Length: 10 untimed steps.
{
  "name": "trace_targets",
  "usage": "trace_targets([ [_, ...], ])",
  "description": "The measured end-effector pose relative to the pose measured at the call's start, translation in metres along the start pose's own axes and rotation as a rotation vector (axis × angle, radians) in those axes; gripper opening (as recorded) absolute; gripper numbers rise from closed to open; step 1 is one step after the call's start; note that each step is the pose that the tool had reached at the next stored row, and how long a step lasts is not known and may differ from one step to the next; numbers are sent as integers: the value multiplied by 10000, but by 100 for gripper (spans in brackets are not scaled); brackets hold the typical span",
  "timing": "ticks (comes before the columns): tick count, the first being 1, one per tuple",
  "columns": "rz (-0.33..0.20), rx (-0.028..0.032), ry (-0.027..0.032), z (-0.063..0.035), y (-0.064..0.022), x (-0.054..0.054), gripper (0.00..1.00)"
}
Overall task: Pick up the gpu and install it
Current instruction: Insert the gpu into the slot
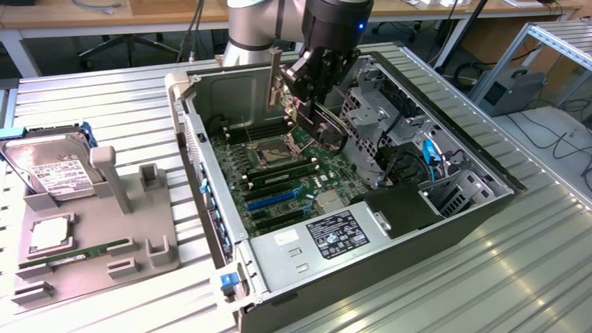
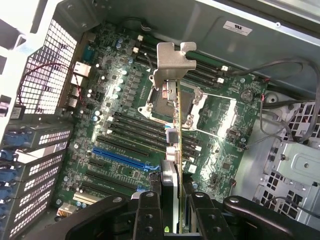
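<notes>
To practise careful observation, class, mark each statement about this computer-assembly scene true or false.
1. The black gripper holds the green gpu card with its silver metal bracket. True.
2. The gpu is seated in the long blue slot. False: it hangs above the green motherboard, uninserted.
3. The silver labelled hard drive lies inside the grey metal computer case. False: it rests on the grey holder outside.
4. The case's side is open. True.
</notes>
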<state>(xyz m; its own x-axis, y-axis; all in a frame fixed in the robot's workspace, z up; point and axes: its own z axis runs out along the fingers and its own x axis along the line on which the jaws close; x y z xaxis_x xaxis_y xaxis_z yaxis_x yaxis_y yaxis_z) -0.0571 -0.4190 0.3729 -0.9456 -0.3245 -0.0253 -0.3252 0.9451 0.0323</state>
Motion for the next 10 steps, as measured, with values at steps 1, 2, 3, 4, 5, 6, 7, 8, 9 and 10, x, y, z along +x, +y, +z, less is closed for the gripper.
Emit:
trace_targets([
  [1, -11, 0, 0, 0, 0, 0, 27],
  [2, -22, -1, 1, 1, 0, 0, 27],
  [3, -33, -1, 1, 1, 0, 0, 27],
  [4, -45, -1, 1, 1, 0, 0, 27],
  [5, -55, -2, 1, 2, 0, 0, 27],
  [6, -64, -2, 2, 2, 0, 0, 27],
  [7, -75, -2, 2, 2, 0, 0, 27],
  [8, -84, -3, 2, 2, 0, 0, 27],
  [9, -94, -3, 3, 2, 0, 0, 27],
  [10, -105, -3, 3, 3, 0, 0, 27],
])
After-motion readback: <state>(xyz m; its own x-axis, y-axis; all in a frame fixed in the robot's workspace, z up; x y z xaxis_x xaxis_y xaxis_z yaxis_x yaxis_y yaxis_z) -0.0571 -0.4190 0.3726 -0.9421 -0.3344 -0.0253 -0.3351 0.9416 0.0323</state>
